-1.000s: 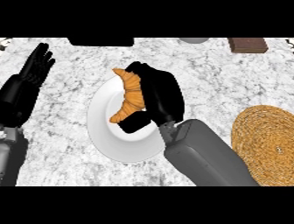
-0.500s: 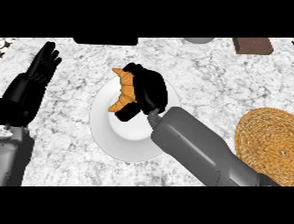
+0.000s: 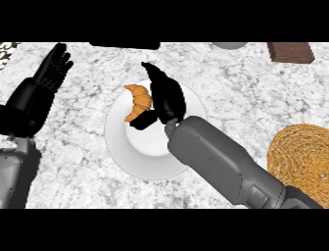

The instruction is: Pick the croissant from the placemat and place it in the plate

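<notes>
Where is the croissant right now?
In the head view, the croissant lies on the white plate's upper-left part, just left of the right hand, whose fingers are straightened.

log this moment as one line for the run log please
croissant: on plate, far-left part | right hand: open, beside croissant | left hand: open, resting at left | placemat: at right

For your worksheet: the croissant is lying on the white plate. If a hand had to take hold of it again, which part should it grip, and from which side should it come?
Grip the croissant across its thick middle, coming from above. It lies flat on the plate, a crescent tapering to thin tips, so the middle probably gives the best hold. The right hand sits open along its right side; the left side is free.
</notes>
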`<state>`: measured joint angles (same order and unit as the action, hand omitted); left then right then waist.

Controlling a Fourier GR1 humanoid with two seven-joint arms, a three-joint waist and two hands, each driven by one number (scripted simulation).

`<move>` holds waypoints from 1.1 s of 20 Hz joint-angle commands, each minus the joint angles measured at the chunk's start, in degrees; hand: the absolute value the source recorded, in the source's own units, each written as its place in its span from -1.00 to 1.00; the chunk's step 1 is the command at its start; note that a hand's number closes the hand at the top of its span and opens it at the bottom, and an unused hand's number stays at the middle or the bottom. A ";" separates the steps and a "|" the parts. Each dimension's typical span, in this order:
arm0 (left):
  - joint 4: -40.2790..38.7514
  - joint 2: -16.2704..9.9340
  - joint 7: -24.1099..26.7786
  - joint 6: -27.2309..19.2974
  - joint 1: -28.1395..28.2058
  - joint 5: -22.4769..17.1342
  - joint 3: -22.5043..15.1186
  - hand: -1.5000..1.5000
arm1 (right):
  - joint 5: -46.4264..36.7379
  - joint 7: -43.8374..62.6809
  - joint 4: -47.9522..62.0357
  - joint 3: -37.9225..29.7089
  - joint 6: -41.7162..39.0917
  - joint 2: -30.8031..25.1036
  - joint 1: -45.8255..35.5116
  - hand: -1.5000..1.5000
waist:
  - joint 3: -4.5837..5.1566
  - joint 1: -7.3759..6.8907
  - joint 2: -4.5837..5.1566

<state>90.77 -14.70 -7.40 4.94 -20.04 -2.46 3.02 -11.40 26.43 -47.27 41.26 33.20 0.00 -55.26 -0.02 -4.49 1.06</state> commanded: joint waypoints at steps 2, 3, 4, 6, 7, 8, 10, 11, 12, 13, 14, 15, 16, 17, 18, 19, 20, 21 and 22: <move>-0.92 -0.30 0.69 -0.13 -0.44 0.50 0.58 0.00 | 6.52 -6.84 -1.33 -1.03 10.20 0.00 -0.90 -1.00 | -0.03 0.09 0.00; -2.14 2.06 3.51 -0.86 1.47 1.99 -1.55 0.00 | 8.49 -8.79 0.08 -0.84 11.38 0.00 -0.29 -1.00 | 0.00 -0.13 0.24; -0.32 0.91 1.60 -0.08 0.90 0.85 -0.70 0.00 | 9.96 -7.84 -1.56 -0.06 13.36 0.00 -0.87 -1.00 | -0.01 -0.07 -0.13; 2.20 1.32 -1.78 -1.55 1.55 1.01 -0.69 0.00 | 14.31 -13.71 -1.90 -5.49 10.63 0.00 0.26 -1.00 | -0.07 1.05 -0.30; 3.53 -1.39 -0.80 0.79 3.71 -0.60 1.49 0.00 | 14.62 -14.52 -2.87 -8.01 9.37 0.00 -0.47 -1.00 | -0.05 1.83 -0.64; -0.94 0.41 0.64 -1.04 1.79 0.73 1.33 0.00 | 16.44 -16.96 -3.00 -6.16 10.49 0.00 2.15 -1.00 | -0.02 2.43 -0.46; 0.66 -1.48 0.01 1.02 2.79 -0.61 2.53 0.00 | 17.46 -16.07 -4.22 -7.19 11.51 0.00 1.90 -1.00 | 0.00 3.05 -0.79; 1.08 0.15 -1.27 -1.89 0.92 1.30 1.55 0.00 | 18.42 -17.86 -3.85 -8.78 12.44 0.00 2.48 -1.00 | -0.02 3.22 -0.76; -1.80 0.99 2.33 -1.49 1.95 2.14 0.88 0.00 | 18.76 -21.71 -1.75 -12.07 9.78 0.00 3.50 -1.00 | 0.00 3.69 -0.64; 0.13 -0.36 0.42 -1.36 2.81 1.21 2.58 0.00 | 17.85 -20.94 -5.34 -12.35 9.63 -0.71 6.68 -1.00 | -0.01 4.27 -0.99; 0.44 -1.44 2.74 0.63 5.82 0.63 3.21 0.00 | 16.63 -18.10 -8.64 -12.02 9.66 -1.68 6.51 -1.00 | 0.02 4.44 -1.17; 5.41 -1.22 0.24 0.87 8.42 -0.88 3.33 0.00 | 18.11 -19.93 -6.99 -14.60 6.91 -3.47 6.81 -1.00 | 0.00 3.95 -1.16; 3.45 -1.49 -1.02 0.76 4.88 -0.40 3.40 0.00 | 16.41 -19.21 -10.77 -13.56 8.62 -2.80 9.12 -1.00 | 0.01 4.52 -1.20; -2.82 -1.61 3.74 1.03 2.71 -0.17 4.68 0.00 | 18.19 -22.08 -11.59 -15.59 6.85 -4.89 10.47 -1.00 | 0.02 4.92 -1.03; 3.34 -0.63 -0.37 -0.22 5.26 0.51 2.90 0.00 | 19.32 -22.42 -13.95 -16.69 5.09 -6.72 13.02 -1.00 | -0.01 4.69 -1.20; -0.51 -1.44 1.50 0.52 3.43 0.33 4.12 0.00 | 19.01 -23.49 -17.75 -15.54 3.52 -8.31 16.84 -1.00 | 0.00 5.16 -1.19; 1.94 -2.58 -0.84 1.24 4.16 -1.13 5.27 0.00 | 19.89 -25.56 -17.48 -16.98 1.90 -10.29 19.04 -1.00 | -0.01 4.90 -1.19; 0.68 -1.06 -0.17 -0.68 3.52 0.76 4.14 0.00 | 21.43 -27.51 -19.36 -18.16 -1.27 -12.60 21.10 -1.00 | -0.02 5.16 -1.15; 4.20 1.03 -0.09 -0.91 6.26 1.41 1.90 0.00 | 18.24 -23.36 -23.61 -16.72 1.30 -11.54 21.16 -1.00 | 0.01 4.85 -1.27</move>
<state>92.52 -15.48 -7.10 4.90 -15.57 -2.05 6.37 7.43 3.35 -63.28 25.68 36.81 -8.20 -39.69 -0.03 0.17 -0.06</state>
